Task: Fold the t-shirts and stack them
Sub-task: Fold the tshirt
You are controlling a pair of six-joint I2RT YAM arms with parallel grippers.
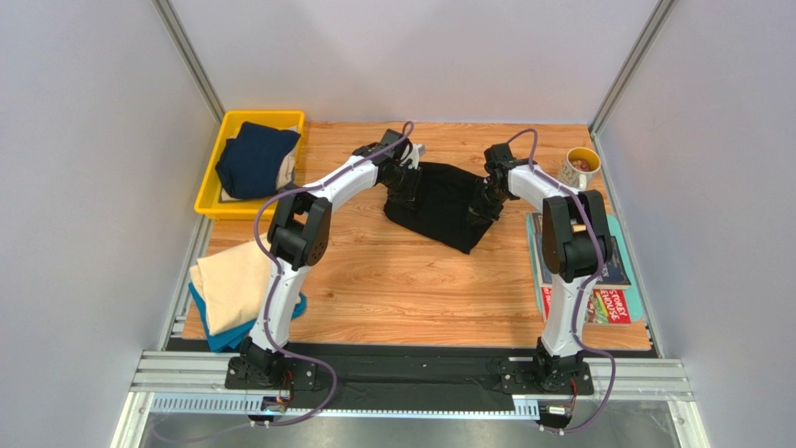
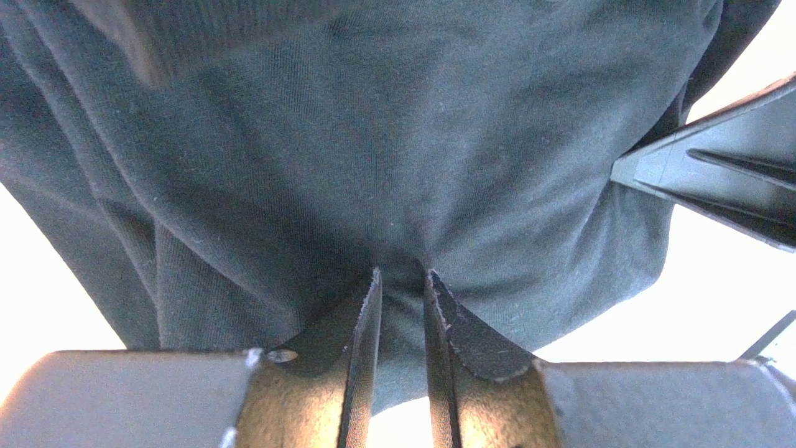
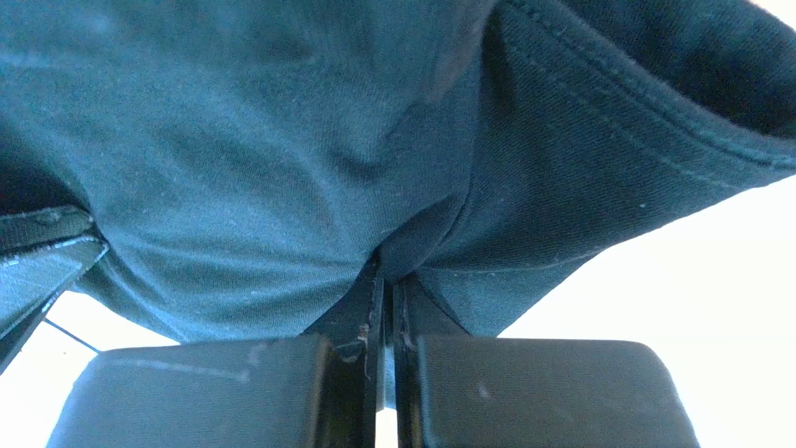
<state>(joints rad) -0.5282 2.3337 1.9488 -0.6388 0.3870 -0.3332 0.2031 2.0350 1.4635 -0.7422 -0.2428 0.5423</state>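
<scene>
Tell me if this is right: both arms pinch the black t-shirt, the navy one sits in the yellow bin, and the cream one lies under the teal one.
Not quite: the top external view shows the cream t-shirt lying on top of the teal t-shirt, not under it. Also, only the right arm pinches the black t-shirt. The rest holds.

Black t-shirt point(image 1: 447, 201): bunched and creased, pulled taut sideways, lower edge sagging to a point, well right of the yellow bin point(image 1: 213, 209). Navy t-shirt point(image 1: 252, 159): loose bundle inside the bin. Cream t-shirt point(image 1: 229, 285): folded, just nearside of the bin, lying on the teal t-shirt point(image 1: 220, 334), whose edges show beneath.
</scene>
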